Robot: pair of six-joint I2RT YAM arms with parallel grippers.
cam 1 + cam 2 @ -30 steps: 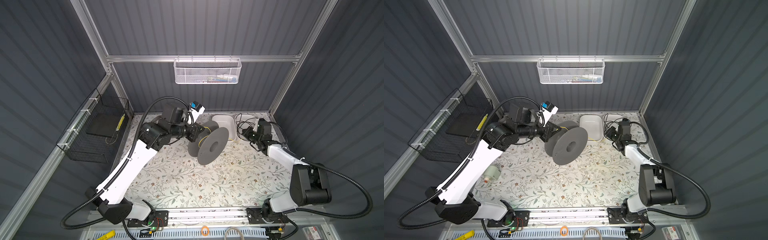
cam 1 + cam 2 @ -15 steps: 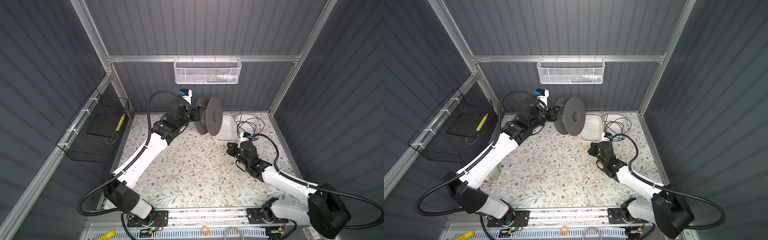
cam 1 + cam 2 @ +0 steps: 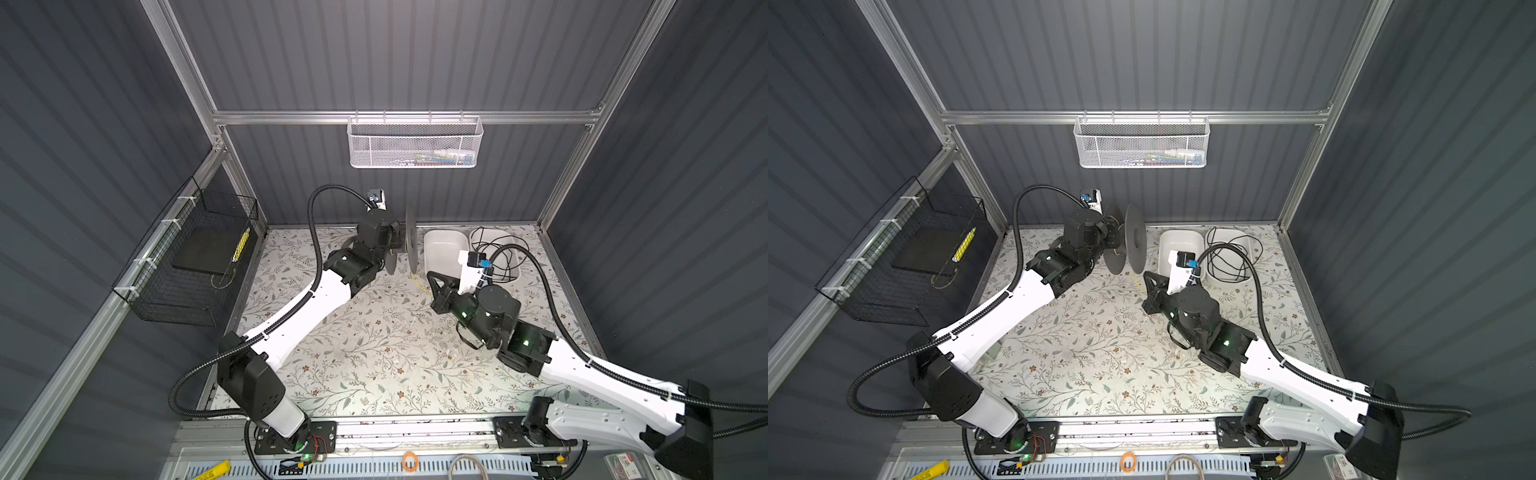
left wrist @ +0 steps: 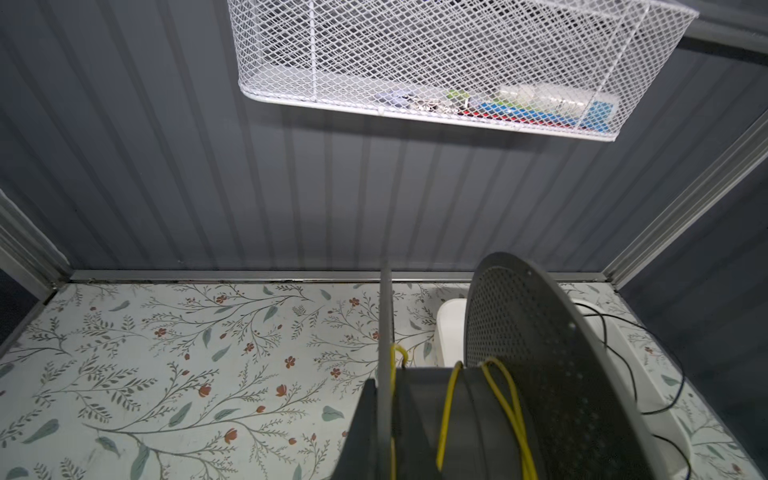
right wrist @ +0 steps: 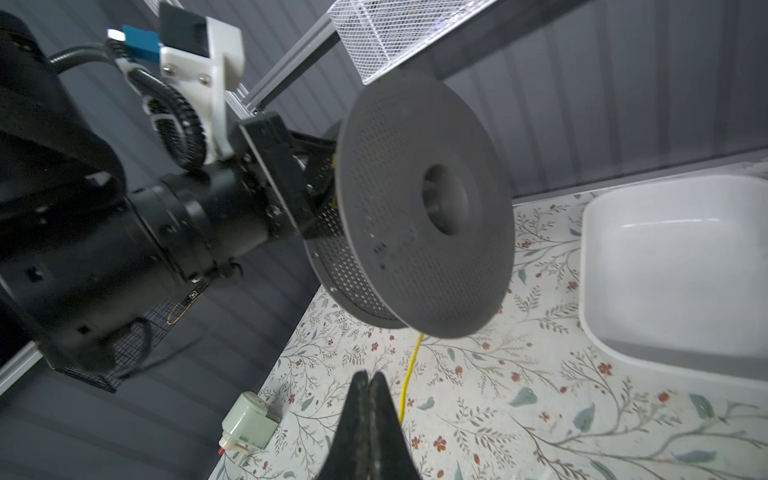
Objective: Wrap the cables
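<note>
The grey spool (image 3: 411,239) has been lowered slightly, still high over the table (image 3: 374,357), and turned, so only its thin edge is seen in a top view. The right arm has been swung away from the white trays (image 3: 442,245) and brought in under the spool, so a new turn of winding can likely be started. The spool is held by its back disc in the left gripper (image 5: 322,187), closed tight on it, with that arm stretched up and back. A few loops of yellow wire (image 4: 446,411) are wound on the spool's middle; the rest hangs down. The right gripper (image 5: 368,380) is fully closed, tips pointed roughly level; the wire runs just beside them and seems not pinched.
</note>
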